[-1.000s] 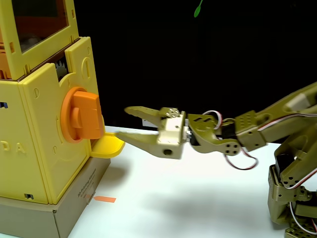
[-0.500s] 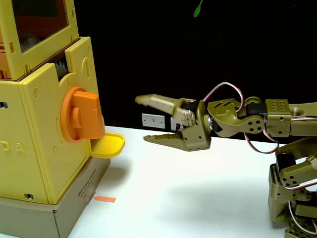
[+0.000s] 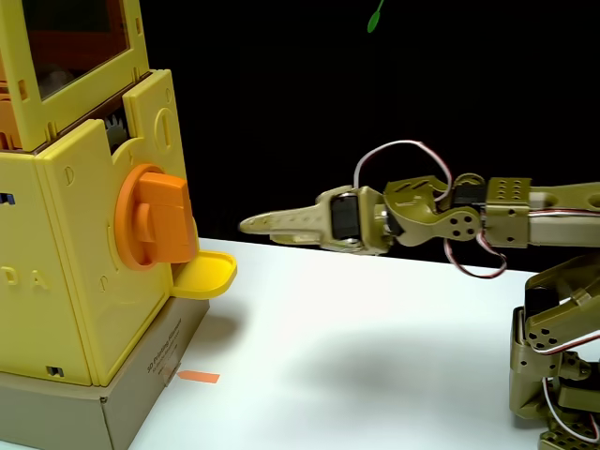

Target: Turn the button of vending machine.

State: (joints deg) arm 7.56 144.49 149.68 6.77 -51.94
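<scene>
Vending machine (image 3: pixel 70 272), big yellow box, fills the 9 o'clock side of the fixed view, sitting on a cardboard base (image 3: pixel 112 394) on the white bench (image 3: pixel 375 347). My arm (image 3: pixel 525 220), olive green, reaches in from 3 o'clock, stretched roughly level above the bench.

Button (image 3: pixel 155 217) is the orange knob on the machine's side face, facing toward me; its thick bar runs close to vertical, 12 to 6. Yellow scoop tray (image 3: pixel 206 274) sticks out just under it at 5 o'clock from the knob.

My tool (image 3: pixel 246 225) points at 9 o'clock, tip at about the same height as the button but clearly apart from it, open gap between. Tool is rolled edge-on to the camera, so the fingers overlap in profile; I cannot tell if they are apart or together.

Key relation: button lies straight ahead of the tool at 9 o'clock, along my reach line. My judgement: I need to go forward, with the fingers straddling the upright bar, before any twist. Nothing is gripped yet. Small orange tape mark (image 3: pixel 198 377) lies on the bench near the base.
</scene>
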